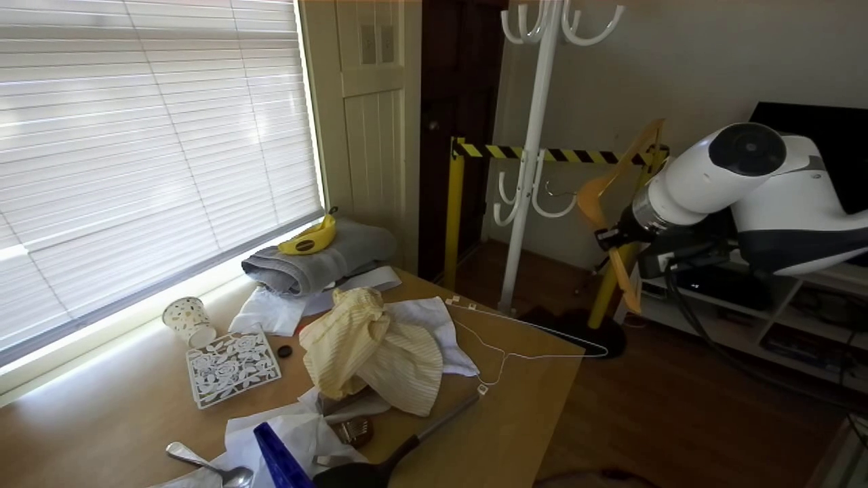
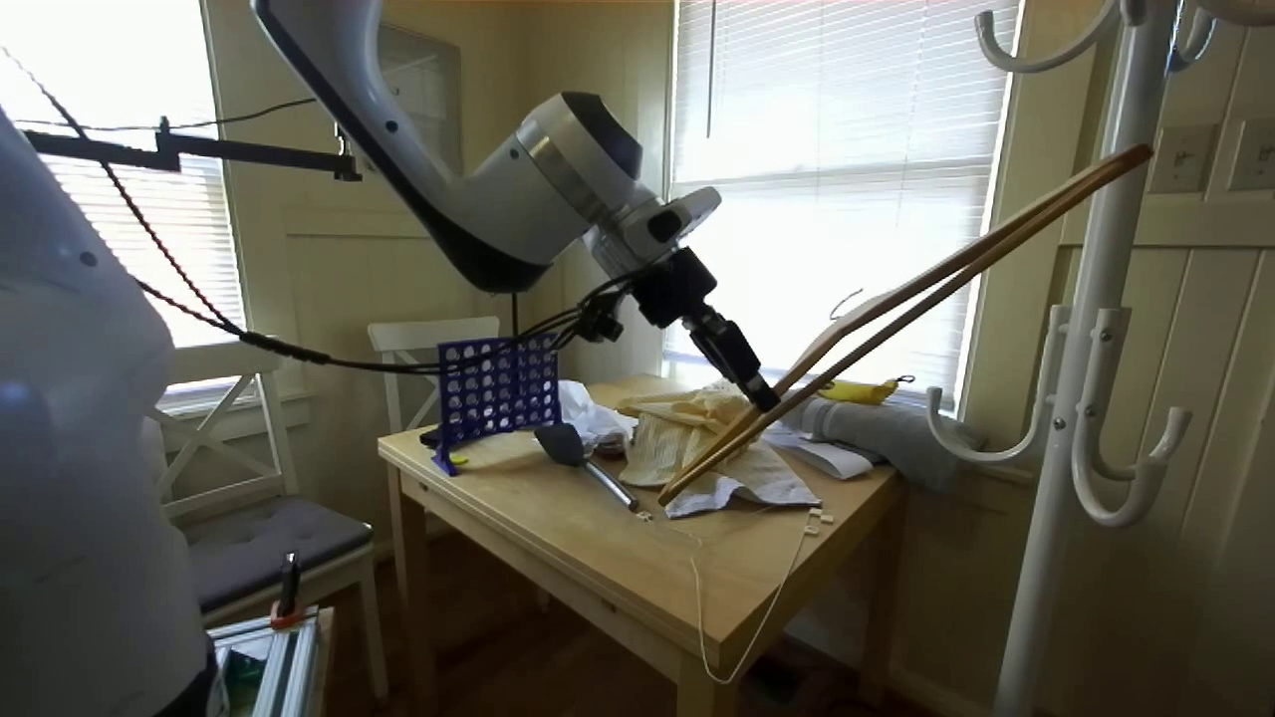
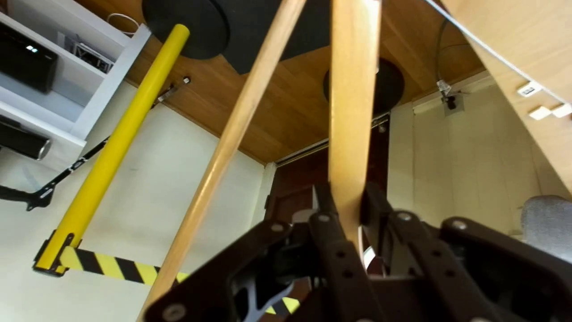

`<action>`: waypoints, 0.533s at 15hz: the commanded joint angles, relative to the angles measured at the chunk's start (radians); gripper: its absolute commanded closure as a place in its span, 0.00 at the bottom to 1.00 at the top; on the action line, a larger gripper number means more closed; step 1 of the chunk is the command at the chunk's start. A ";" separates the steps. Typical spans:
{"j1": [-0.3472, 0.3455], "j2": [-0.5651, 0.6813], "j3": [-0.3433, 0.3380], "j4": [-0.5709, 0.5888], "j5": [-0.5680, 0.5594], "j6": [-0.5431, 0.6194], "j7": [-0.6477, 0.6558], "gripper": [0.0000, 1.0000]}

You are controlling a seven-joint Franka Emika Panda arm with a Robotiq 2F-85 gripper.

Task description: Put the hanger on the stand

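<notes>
My gripper [image 1: 603,238] is shut on one bar of the light-brown wooden hanger [image 1: 591,200] and holds it in the air. In an exterior view the gripper [image 2: 765,396] grips the hanger [image 2: 869,311] near its lower end; the hanger tilts steeply. Its thin hook [image 2: 845,299] points away from the gripper. In the wrist view the hanger's bar [image 3: 351,103] runs between the fingers [image 3: 348,201]. The white stand [image 1: 536,115] stands beside it; its pole [image 2: 1038,578] and curved arms show in both exterior views. The hanger's hook looks apart from the stand's mid-height arms [image 2: 996,453].
A wooden table [image 1: 522,420] holds cloths [image 1: 380,352], a rolled grey towel [image 1: 352,244], a spatula [image 1: 441,423] and a white cable [image 1: 542,332]. A yellow post [image 1: 455,224] with striped tape [image 1: 573,156] stands behind the stand. A white shelf [image 1: 732,312] is behind the arm.
</notes>
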 commanded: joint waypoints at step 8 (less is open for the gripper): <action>-0.154 -0.290 -0.012 0.054 -0.234 -0.068 0.186 0.95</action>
